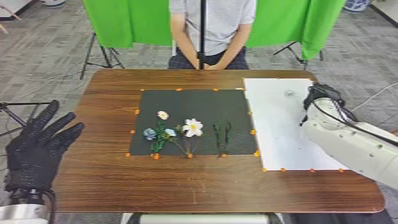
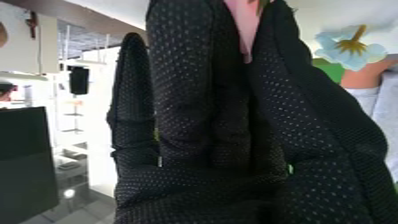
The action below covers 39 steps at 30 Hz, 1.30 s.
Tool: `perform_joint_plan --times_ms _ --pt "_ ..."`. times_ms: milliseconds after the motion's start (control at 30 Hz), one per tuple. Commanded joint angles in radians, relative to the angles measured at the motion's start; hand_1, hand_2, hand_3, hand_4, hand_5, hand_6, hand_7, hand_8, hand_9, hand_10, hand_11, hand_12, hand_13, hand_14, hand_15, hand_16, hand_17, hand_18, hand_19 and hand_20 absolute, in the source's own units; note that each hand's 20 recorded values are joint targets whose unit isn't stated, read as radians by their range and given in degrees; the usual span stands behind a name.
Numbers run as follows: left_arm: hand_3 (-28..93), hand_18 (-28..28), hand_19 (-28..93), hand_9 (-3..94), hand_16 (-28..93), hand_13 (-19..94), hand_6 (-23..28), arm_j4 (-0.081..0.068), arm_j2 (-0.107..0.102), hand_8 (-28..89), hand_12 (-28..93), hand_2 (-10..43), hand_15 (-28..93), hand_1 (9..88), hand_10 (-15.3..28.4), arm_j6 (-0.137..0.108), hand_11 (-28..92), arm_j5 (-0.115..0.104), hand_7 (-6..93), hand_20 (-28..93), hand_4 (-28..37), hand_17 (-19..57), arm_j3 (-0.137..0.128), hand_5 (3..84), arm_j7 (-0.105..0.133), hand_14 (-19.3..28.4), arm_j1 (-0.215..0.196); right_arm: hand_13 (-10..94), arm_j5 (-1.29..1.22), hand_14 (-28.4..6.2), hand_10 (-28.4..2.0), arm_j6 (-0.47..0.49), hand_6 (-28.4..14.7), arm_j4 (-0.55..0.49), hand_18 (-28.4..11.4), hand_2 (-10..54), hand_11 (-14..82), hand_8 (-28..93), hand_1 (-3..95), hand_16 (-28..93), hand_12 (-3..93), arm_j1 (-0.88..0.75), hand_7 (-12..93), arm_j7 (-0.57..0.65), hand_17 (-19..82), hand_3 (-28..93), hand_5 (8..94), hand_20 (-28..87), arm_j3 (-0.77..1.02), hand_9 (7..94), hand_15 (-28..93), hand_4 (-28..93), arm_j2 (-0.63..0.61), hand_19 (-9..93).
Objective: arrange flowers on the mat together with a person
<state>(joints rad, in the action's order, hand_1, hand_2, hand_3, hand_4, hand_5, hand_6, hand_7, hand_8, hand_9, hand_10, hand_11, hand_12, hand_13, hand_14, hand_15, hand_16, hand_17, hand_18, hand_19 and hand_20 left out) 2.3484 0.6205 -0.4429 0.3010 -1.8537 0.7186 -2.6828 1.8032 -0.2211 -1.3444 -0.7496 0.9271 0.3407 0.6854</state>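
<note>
Here, brown table (image 1: 178,187) on grey floor (image 1: 44,55), left robot hand (image 1: 34,152) wide, empty, right robot hand (image 1: 325,95) snug round a pink thing (image 2: 243,25).

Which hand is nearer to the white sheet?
Right: the right hand is at the right edge of the white sheet; the left hand is across the mat from it.
</note>
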Motion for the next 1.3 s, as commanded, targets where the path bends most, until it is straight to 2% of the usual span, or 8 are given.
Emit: perform_joint_plan --times_ms 33,333,533,667,1000,1233,1267,1300 --pt "75 19.7 44 30.9 -6 22 4.1 0.001 -0.007 -8 12 8.6 46 16.2 14.9 -0.011 17 -0.018 9.5 21 -28.3 -7.7 -0.003 30.2 0.017 22.7 -0.034 86 0.043 1.3 -3.8 -0.062 5.1 -0.057 -15.1 -9.5 15.1 0 61.4 31 33.1 -0.038 25 -0.009 32 59 85.0 1 0.026 93.7 39 -28 -0.009 78" --pt "75 19.7 44 30.9 -6 22 4.1 0.009 -0.047 -8 12 8.5 46 16.2 15.0 -0.028 17 -0.060 9.5 21 -28.3 -7.7 -0.016 30.3 0.065 22.7 -0.073 86 0.139 1.5 -4.4 -0.170 4.6 -0.188 -14.8 -9.5 15.8 1 61.4 32 33.2 -0.020 24 -0.052 32 60 85.8 1 0.038 93.7 39 -28 -0.026 79" --pt "75 19.7 44 30.9 -6 22 4.1 0.011 0.001 -8 12 8.7 46 16.3 15.0 -0.013 17 -0.006 9.6 21 -28.3 -7.7 -0.016 30.3 0.012 22.7 -0.049 86 0.167 1.6 -4.5 -0.212 4.5 -0.312 -14.6 -9.5 15.7 1 60.4 33 33.4 0.032 24 -0.125 31 61 85.8 1 -0.029 93.7 39 -28 -0.018 79" --pt "75 19.7 44 30.9 -6 22 4.1 0.010 0.050 -8 12 8.6 46 16.3 15.0 0.006 17 0.045 9.6 21 -28.3 -7.7 -0.015 30.2 -0.058 22.7 -0.016 86 0.162 1.6 -4.2 -0.232 4.5 -0.347 -14.5 -9.5 15.4 1 60.2 33 33.5 0.082 24 -0.175 31 62 85.7 1 -0.119 93.7 39 -28 0.019 79" --pt "75 19.7 44 30.9 -6 22 4.2 0.004 0.069 -8 12 8.6 46 16.4 14.9 0.023 17 0.073 9.5 21 -28.3 -7.7 -0.015 30.3 -0.100 22.7 0.006 85 0.132 1.5 -4.0 -0.205 4.6 -0.328 -14.4 -9.5 14.0 1 59.1 34 34.2 0.136 24 -0.200 30 63 84.9 1 -0.281 93.7 39 -28 0.105 79" --pt "75 19.7 44 30.9 -6 22 4.2 -0.001 0.064 -8 12 8.6 46 16.5 15.0 0.029 17 0.074 9.5 21 -28.3 -7.7 -0.014 30.4 -0.111 22.7 0.014 84 0.117 1.1 -3.9 -0.181 4.6 -0.324 -14.8 -9.5 13.3 1 58.8 34 34.6 0.135 25 -0.212 29 64 84.2 1 -0.328 93.7 40 -28 0.113 78" --pt "75 19.7 44 30.9 -6 22 4.2 -0.001 0.077 -8 12 8.6 46 16.5 15.0 0.036 17 0.086 9.5 21 -28.3 -7.7 -0.016 30.4 -0.132 22.7 0.020 84 0.122 1.0 -3.9 -0.174 4.6 -0.323 -14.9 -9.5 13.2 1 58.7 34 34.6 0.128 25 -0.214 29 64 84.2 1 -0.329 93.7 40 -28 0.113 78" --pt "75 19.7 44 30.9 -6 22 4.2 -0.003 0.063 -8 12 8.6 46 16.5 15.0 0.033 17 0.074 9.6 21 -28.3 -7.7 -0.014 30.4 -0.117 22.7 0.017 84 0.124 0.9 -4.0 -0.171 4.5 -0.321 -15.0 -9.5 13.1 1 58.7 34 34.7 0.134 25 -0.214 28 64 84.1 1 -0.339 93.7 40 -28 0.114 78"
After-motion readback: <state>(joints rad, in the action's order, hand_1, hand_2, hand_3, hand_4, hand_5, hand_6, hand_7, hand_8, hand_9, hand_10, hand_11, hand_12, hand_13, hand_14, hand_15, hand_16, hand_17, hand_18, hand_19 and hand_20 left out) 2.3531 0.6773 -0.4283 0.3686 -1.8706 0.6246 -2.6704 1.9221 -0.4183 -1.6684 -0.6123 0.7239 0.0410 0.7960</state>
